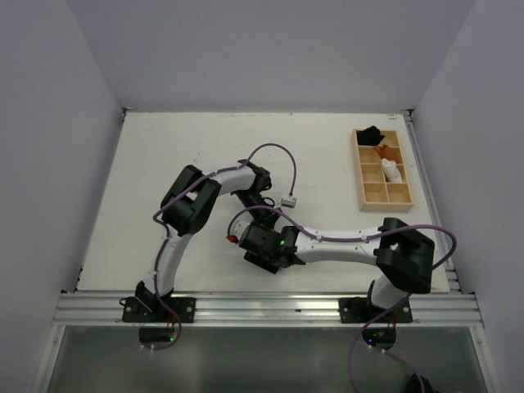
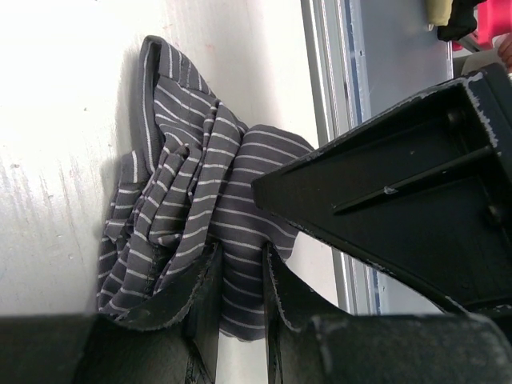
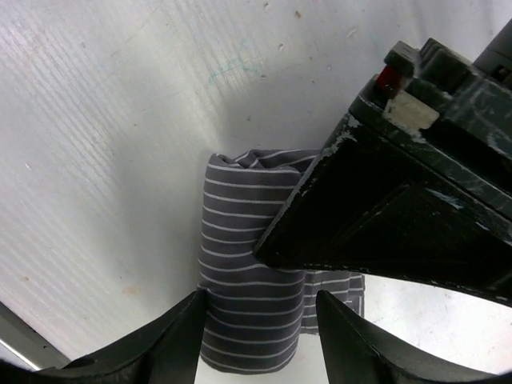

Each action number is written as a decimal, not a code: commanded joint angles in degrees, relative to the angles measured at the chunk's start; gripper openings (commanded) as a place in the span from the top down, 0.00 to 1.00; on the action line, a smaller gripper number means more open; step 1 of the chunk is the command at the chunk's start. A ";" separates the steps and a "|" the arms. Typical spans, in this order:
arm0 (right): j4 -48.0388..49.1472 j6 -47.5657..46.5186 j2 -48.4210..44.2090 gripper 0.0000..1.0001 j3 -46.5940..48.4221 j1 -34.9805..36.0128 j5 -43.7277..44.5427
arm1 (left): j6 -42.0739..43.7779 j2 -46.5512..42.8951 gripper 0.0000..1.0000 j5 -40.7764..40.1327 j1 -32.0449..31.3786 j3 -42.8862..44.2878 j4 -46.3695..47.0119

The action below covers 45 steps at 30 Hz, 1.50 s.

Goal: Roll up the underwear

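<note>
Pinching underwear (image 2: 184, 184) fold: left gripper (image 2: 240, 312) fingers clamping striped cloth, lying bunched on table (image 2: 48, 120) near front rail (image 2: 328, 96). Right gripper (image 3: 260, 320) fingers standing spread, straddling bundle. Judging best: rolling slowly, tensioning cloth evenly, tucking loose edges.

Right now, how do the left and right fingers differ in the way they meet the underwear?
The left gripper has fingers nearly closed, pinching a thin fold of the underwear; the right gripper has fingers spread wide, straddling the rolled part. Cloth at the left is bunched and wrinkled; at the right, a smooth roll. Both meet on the same garment.
</note>
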 commanded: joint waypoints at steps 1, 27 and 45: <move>1.21 -1.67 1.61 0.40 1.59 0.21 -1.18 | 0.79 3.45 0.76 -7.80 -0.89 0.17 5.47; 6.13 4.48 1.35 0.80 -4.02 -1.55 -7.85 | -9.75 -4.97 0.69 -6.30 -0.28 -8.88 17.07; 19.83 14.41 4.59 0.82 -11.85 -15.00 -29.65 | -15.03 -19.48 0.61 -10.52 8.60 -18.55 21.20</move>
